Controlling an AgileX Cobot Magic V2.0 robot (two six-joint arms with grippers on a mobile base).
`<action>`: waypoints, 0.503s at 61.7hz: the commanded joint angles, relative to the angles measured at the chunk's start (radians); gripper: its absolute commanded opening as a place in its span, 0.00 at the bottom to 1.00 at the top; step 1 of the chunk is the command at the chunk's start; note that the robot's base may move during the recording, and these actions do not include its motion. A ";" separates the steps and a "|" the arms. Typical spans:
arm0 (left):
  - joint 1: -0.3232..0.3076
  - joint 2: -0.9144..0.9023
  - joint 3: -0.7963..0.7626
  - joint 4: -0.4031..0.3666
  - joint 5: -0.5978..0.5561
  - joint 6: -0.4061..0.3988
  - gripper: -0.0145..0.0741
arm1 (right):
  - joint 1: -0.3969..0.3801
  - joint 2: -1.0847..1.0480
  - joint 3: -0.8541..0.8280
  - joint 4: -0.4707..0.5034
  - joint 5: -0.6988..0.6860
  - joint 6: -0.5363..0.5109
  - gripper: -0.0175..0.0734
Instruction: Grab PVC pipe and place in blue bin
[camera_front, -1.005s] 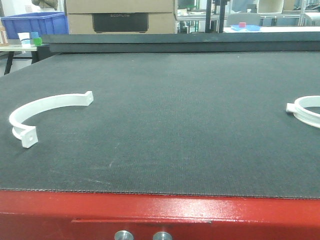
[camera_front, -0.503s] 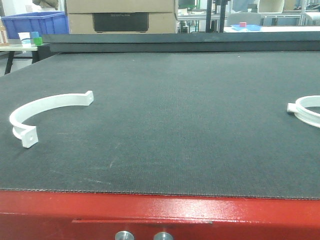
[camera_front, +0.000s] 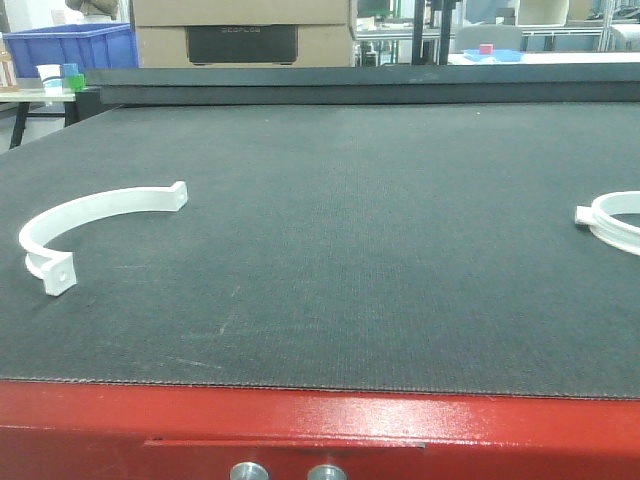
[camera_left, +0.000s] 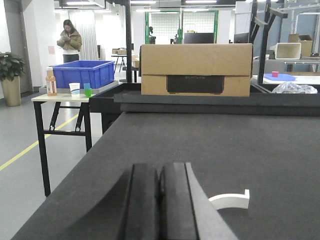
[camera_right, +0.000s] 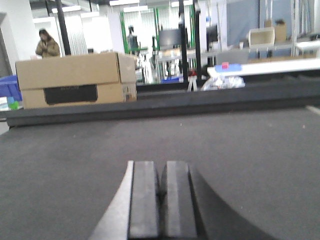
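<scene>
Left pincer, right pincer, both clenched empty as we see, PVC pipe at nine o'clock on table, blue bin at eleven.

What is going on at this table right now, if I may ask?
Nothing is being handled yet. The left gripper and the right gripper are both shut and empty, low over the dark mat. One white PVC piece lies on the left, a second PVC piece at the right edge of view. The blue bin sits on a side table past the far left corner.
</scene>
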 joint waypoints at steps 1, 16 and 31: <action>-0.003 0.023 -0.052 -0.008 0.061 -0.002 0.04 | 0.001 0.064 -0.058 0.012 0.018 -0.001 0.01; -0.003 0.157 -0.145 -0.099 0.103 -0.002 0.04 | 0.001 0.148 -0.147 0.014 0.008 -0.001 0.01; -0.003 0.289 -0.207 -0.093 0.119 -0.002 0.04 | 0.001 0.141 -0.150 0.021 -0.135 -0.001 0.01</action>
